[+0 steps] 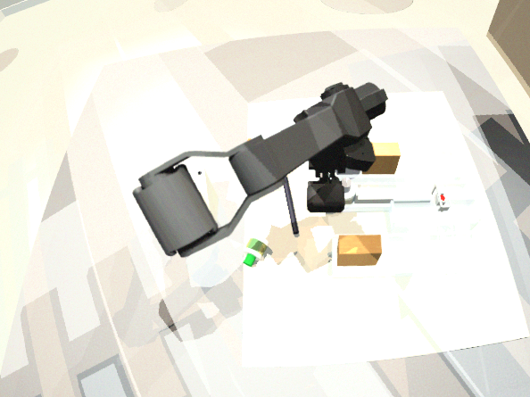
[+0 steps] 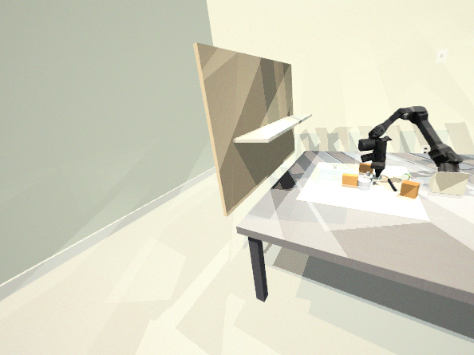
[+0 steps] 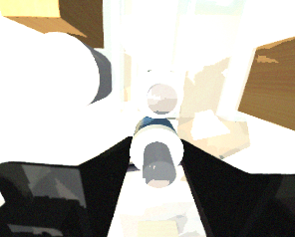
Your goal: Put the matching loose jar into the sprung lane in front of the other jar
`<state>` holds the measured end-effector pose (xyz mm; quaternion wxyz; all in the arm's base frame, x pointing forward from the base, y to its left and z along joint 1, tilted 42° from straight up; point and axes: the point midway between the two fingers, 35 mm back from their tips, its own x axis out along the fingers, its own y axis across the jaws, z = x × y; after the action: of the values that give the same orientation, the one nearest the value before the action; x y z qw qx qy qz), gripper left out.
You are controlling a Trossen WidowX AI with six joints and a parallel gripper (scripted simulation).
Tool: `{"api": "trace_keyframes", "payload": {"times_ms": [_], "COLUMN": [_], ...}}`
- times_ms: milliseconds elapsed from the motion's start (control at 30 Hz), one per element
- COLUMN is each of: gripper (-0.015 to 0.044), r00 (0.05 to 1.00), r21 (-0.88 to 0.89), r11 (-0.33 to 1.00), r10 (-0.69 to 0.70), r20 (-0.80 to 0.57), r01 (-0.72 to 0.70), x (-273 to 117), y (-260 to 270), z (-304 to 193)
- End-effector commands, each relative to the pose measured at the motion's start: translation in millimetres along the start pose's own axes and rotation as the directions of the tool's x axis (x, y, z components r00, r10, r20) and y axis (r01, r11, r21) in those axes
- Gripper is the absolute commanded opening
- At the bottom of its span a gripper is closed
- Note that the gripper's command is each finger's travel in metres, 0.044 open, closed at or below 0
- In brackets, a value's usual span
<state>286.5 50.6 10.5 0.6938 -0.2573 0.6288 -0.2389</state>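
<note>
My gripper [image 1: 326, 197] [image 2: 378, 175] [image 3: 154, 141] points down and is shut on a white jar [image 3: 157, 133] with a blue band and a grey knob-like top, seen from above in the wrist view. The held jar is at the front end of the sprung lane [image 1: 375, 205], in line with it; its height over the lane floor and front stop cannot be told. The jar in the lane [image 1: 348, 191] [image 3: 161, 99] stands just beyond it, with a small gap or contact that I cannot tell. A red-marked part [image 1: 442, 198] is at the lane's far end. The pusher plate is not clear in the glare.
Orange-brown blocks [image 1: 359, 251] [image 2: 349, 180] [image 3: 274, 85] stand on both sides of the lane. A wide white cylinder [image 2: 364, 184] [image 3: 65, 70] is left of it in the wrist view. A dark pen [image 1: 291, 206] [image 2: 392, 184] and a green-capped jar [image 1: 255, 248] lie nearer the arm base.
</note>
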Motion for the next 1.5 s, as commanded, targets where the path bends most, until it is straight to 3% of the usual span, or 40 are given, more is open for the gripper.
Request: {"api": "trace_keyframes", "payload": {"times_ms": [0,1467], "gripper": [0.0,0.0], "r00": [1.0,1.0], "r21": [0.001,0.002], "r11": [1.0,1.0], "r10": [-0.002,-0.001], "r20": [0.006,0.007], "r01": [0.002,0.001], "x": [0.4,1.3], "y": [0.5,0.4], "z": [4.8,24.3]}}
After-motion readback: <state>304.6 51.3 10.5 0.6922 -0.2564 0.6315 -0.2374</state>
